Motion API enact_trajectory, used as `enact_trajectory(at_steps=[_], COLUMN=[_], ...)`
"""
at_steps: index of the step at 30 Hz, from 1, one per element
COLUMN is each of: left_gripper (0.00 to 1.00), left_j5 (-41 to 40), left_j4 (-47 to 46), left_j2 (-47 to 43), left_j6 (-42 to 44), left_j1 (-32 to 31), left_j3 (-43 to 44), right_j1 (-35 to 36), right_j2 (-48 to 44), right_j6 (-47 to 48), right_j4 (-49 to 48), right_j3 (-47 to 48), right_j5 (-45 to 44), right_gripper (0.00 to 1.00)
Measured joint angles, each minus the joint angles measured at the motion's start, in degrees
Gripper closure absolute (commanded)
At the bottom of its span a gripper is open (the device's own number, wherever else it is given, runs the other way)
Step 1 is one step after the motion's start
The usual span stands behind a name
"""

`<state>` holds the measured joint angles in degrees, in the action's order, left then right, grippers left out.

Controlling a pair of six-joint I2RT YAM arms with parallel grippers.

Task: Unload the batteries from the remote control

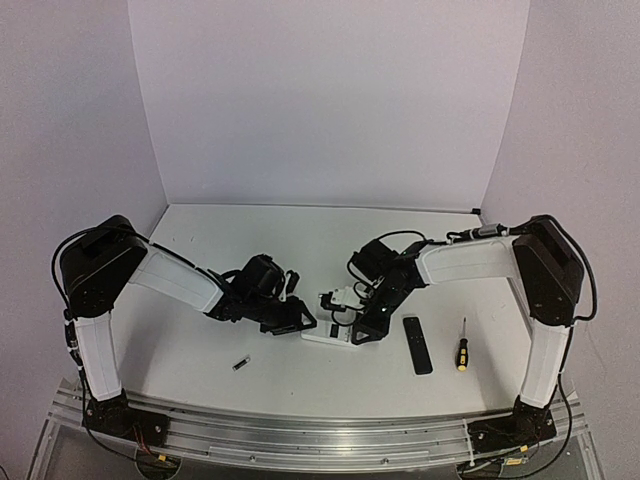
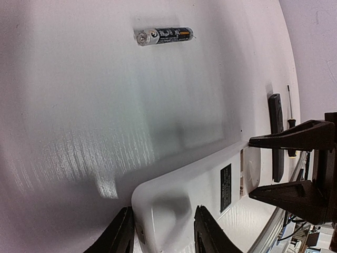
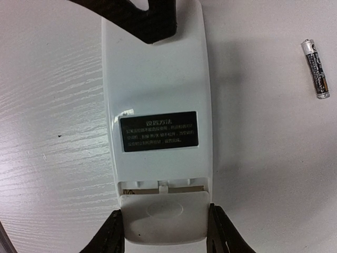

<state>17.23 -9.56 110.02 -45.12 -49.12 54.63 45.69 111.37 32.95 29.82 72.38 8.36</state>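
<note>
White table [image 1: 300, 225]: left fingers [image 2: 118, 238] and right fingers [image 3: 109, 237] clasp the remote [image 3: 158, 79] at either end; a battery [image 2: 163, 36] lies apart

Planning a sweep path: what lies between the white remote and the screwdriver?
A black remote lies flat between the white remote and the screwdriver, apart from both; the top view shows it.

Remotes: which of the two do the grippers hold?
The white remote, label side up, clamped at its ends by the left gripper and right gripper. The black remote lies free beside the screwdriver.
</note>
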Motion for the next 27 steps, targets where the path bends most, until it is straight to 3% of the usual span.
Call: enact_trajectory(at_steps=[27], left_gripper=[0.60], left_j5=[-0.05], left_j4=[0.04], left_j2=[0.00], left_j6=[0.11], left_j1=[0.00], left_j3=[0.00], right_j1=[0.27], right_j2=[0.17], right_j6=[0.28], right_j4=[-1.19], right_j3=[0.00], right_j5=[-1.08], right_gripper=[0.42])
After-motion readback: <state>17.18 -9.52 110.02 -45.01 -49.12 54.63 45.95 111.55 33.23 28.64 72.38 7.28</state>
